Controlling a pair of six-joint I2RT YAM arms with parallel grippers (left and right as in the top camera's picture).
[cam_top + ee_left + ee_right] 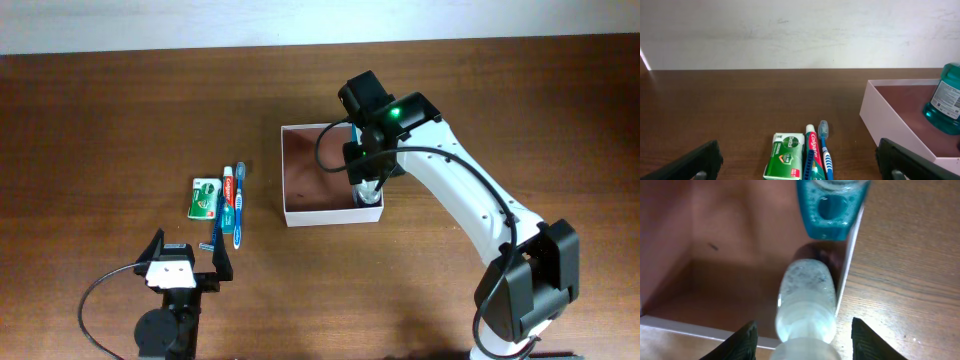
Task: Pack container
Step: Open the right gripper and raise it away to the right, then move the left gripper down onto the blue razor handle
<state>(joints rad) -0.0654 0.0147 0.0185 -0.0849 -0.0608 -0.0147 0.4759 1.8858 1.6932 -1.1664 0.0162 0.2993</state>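
Observation:
The container (310, 170), a white-walled box with a reddish-brown floor, sits mid-table. It also shows in the left wrist view (890, 112) and the right wrist view (730, 255). A teal mouthwash bottle (832, 207) and a clear frosted bottle (807, 300) stand in its right corner. My right gripper (804, 340) is open, with its fingers spread apart on either side of the clear bottle. In the overhead view the right gripper (366, 185) hangs over that corner. My left gripper (190, 265) is open and empty, near the front edge.
A green Dettol soap box (786, 156), a Colgate toothpaste tube (813, 147), a blue razor (809, 162) and a blue toothbrush (824, 145) lie side by side on the wooden table, left of the container and ahead of the left gripper.

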